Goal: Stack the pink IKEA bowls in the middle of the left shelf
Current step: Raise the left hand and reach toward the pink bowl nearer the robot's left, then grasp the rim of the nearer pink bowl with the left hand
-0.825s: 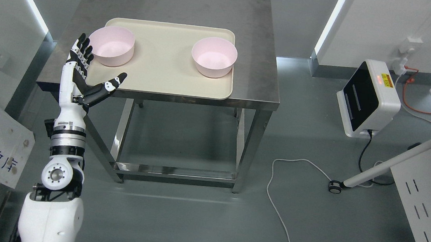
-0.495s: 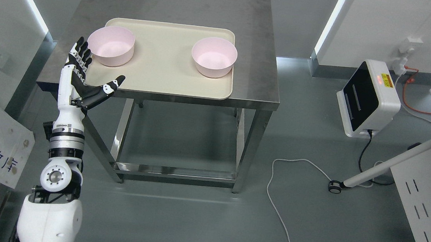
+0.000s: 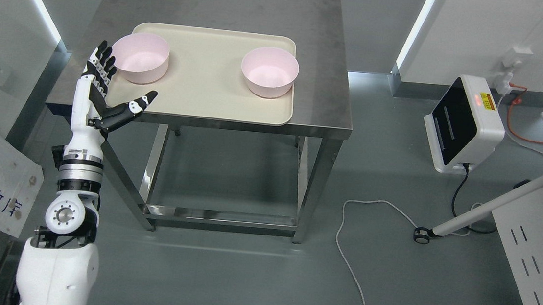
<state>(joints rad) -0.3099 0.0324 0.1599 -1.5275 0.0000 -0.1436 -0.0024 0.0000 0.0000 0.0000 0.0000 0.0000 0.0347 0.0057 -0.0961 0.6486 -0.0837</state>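
Two pink bowls, one left (image 3: 140,57) and one right (image 3: 269,72), sit apart on a cream tray (image 3: 208,88) on the counter (image 3: 325,98), the left hand (image 3: 101,89) spread empty beside the left one.

Before me stands a steel table (image 3: 225,1) on metal legs, its grey top dull and scuffed. A beige tray (image 3: 209,78) lies directly on it, near the front edge and about midway across, leaving bare steel behind it and on both sides. The table rests on grey floor (image 3: 250,278).
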